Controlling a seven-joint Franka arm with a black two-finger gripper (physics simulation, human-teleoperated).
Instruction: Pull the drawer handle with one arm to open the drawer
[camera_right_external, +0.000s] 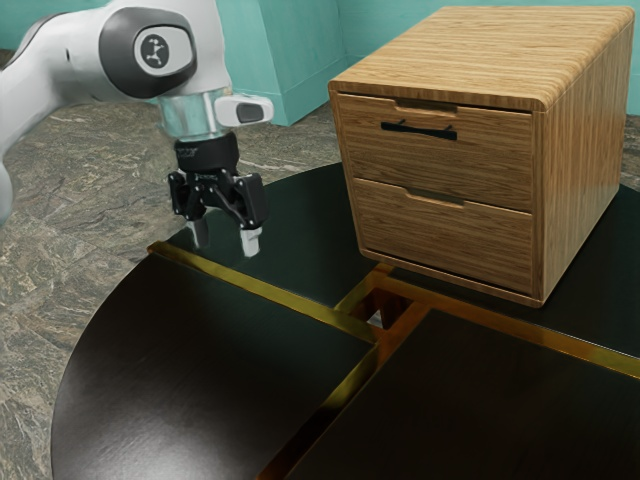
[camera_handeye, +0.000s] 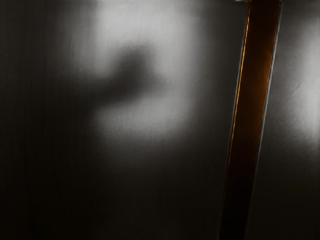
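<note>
Hanging open: one gripper (camera_right_external: 225, 240), two shut drawers (camera_right_external: 470, 165)

One black handle (camera_right_external: 418, 130) crosses the upper drawer of one wooden cabinet (camera_right_external: 585, 150), on the black table (camera_right_external: 200, 370) at the exterior view's right. Well apart, the gripper's jaws stand released, empty.

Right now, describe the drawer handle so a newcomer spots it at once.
A wooden cabinet stands on the dark table, two drawers in its front. The handle is the thin black bar on the upper drawer; the lower drawer shows only a plain notch.
</note>
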